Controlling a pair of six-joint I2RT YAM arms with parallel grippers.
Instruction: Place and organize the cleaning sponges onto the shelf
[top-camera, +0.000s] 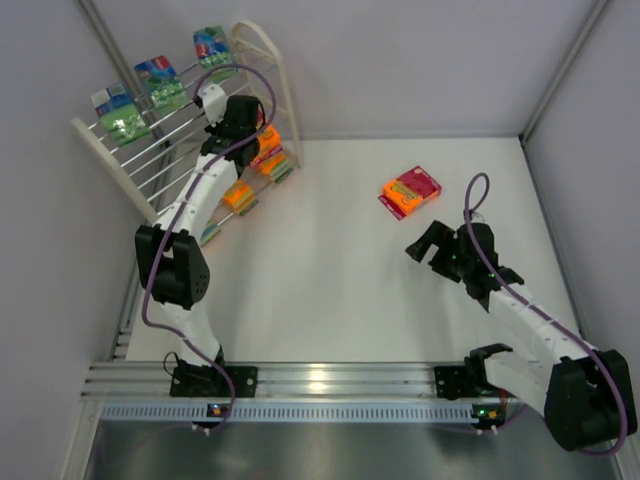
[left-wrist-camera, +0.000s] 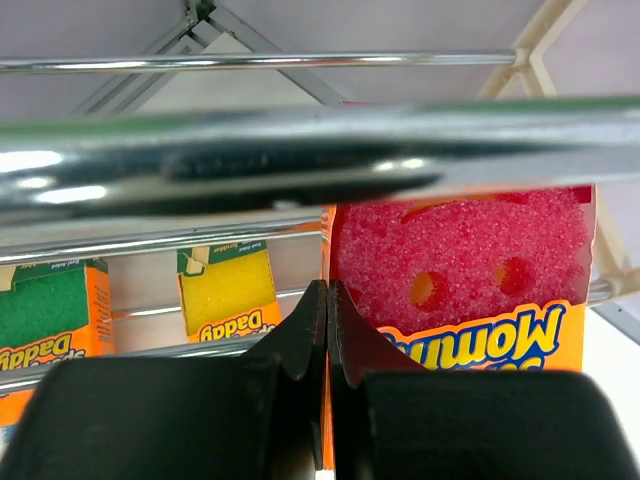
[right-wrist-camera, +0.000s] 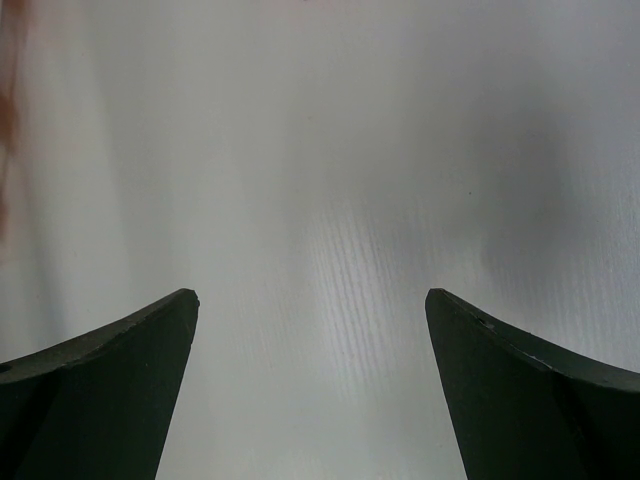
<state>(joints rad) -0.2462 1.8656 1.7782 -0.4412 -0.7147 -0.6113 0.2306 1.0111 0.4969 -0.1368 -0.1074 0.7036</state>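
Note:
The cream-white shelf (top-camera: 255, 40) stands at the far left. Three green sponge packs (top-camera: 160, 85) sit on its upper rods. Orange packs (top-camera: 240, 195) sit on a lower tier. My left gripper (top-camera: 258, 140) reaches into the shelf. In the left wrist view it (left-wrist-camera: 327, 290) is shut on the edge of an orange pack with a magenta sponge (left-wrist-camera: 470, 270), behind a shelf rod (left-wrist-camera: 300, 150). One orange and magenta pack (top-camera: 410, 190) lies on the table. My right gripper (top-camera: 425, 245) hovers near it, open and empty, over bare table (right-wrist-camera: 310, 300).
Two more orange packs (left-wrist-camera: 225, 290) stand on the rods left of the held one in the left wrist view. A ribbed aluminium rail (top-camera: 320, 385) runs along the near edge. Walls close the left, back and right sides.

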